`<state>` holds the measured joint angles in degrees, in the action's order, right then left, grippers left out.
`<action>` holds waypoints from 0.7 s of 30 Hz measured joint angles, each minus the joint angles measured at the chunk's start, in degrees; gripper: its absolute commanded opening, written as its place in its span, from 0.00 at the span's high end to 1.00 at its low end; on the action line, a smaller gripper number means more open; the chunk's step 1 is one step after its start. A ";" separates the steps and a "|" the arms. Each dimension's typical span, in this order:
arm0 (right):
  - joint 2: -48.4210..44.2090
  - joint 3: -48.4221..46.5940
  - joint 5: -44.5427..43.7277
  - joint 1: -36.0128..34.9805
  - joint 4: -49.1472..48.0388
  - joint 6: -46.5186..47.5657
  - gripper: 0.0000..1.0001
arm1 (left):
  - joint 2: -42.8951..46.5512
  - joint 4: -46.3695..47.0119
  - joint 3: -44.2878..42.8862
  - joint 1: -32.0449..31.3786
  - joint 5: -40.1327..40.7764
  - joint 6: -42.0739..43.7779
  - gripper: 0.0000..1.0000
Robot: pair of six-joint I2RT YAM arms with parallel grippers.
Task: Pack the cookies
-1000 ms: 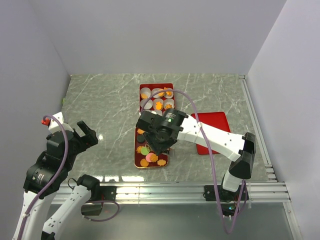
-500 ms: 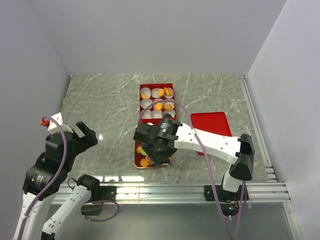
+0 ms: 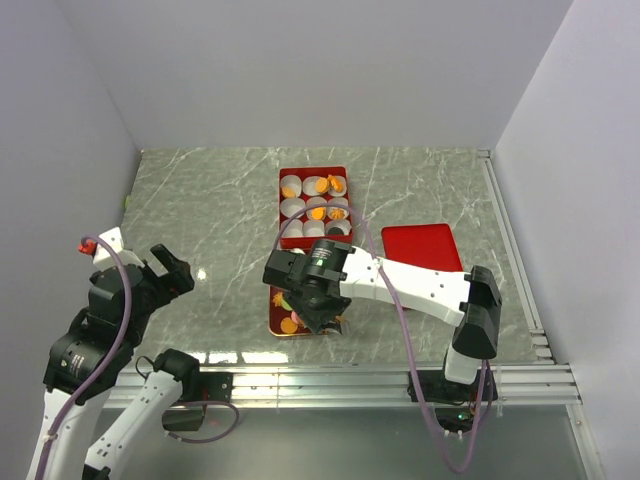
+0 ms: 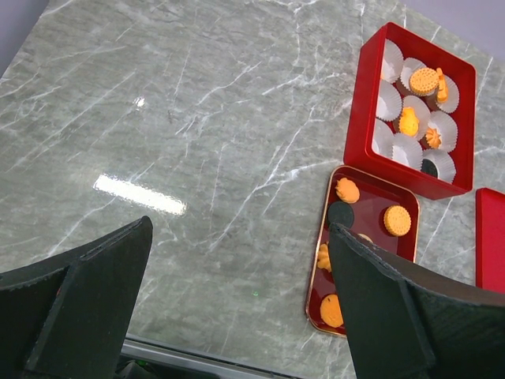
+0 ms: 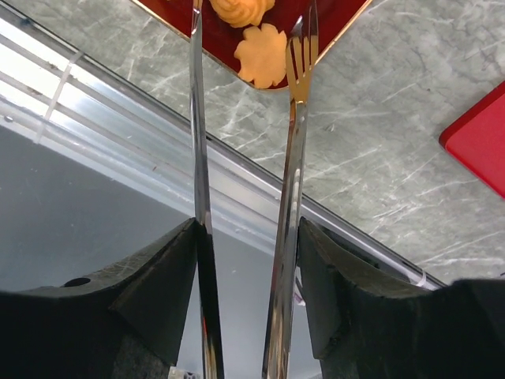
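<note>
Silvery metal tongs point(image 5: 288, 158), two long bright blades with a forked tip on one, sat clamped between the black fingers of my right gripper point(image 5: 246, 229). The blades themselves stood apart. Their tips hung over the near corner of the flat red tray with a gold rim point(image 4: 363, 197), with a pale flower-shaped biscuit point(image 5: 264, 55) between them and a swirled orange biscuit point(image 5: 241, 8) just beyond it. Whether metal touched either, I could not tell.

The cookies point(image 4: 397, 220) lay loose on that tray, mostly orange with one dark round one. More sat in white paper cups point(image 4: 392, 103) inside the deep red square box point(image 4: 359, 118) just behind the tray. From above, my own right wrist covered most of the tray.

A flat red rectangular lid point(image 3: 422, 262) lay on the grey-green marble table point(image 4: 197, 118) to the right of the tray, apart from it. An aluminium rail point(image 5: 118, 110) ran along the table's near edge beneath the tongs.

My left gripper point(image 4: 237, 260) hovered well to the left, fingers wide apart and holding nothing, with one finger hiding the tray's near end.
</note>
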<state>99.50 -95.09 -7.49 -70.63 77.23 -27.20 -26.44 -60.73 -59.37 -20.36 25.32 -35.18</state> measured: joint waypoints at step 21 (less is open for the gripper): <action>1.73 -6.27 -3.91 1.11 0.24 0.02 0.64 | 0.48 0.02 0.00 0.02 0.00 0.00 0.01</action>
<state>101.23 -101.36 -11.40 -69.52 77.47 -27.18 -25.96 -60.71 -59.37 -20.34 25.32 -35.18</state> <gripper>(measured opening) 0.400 0.995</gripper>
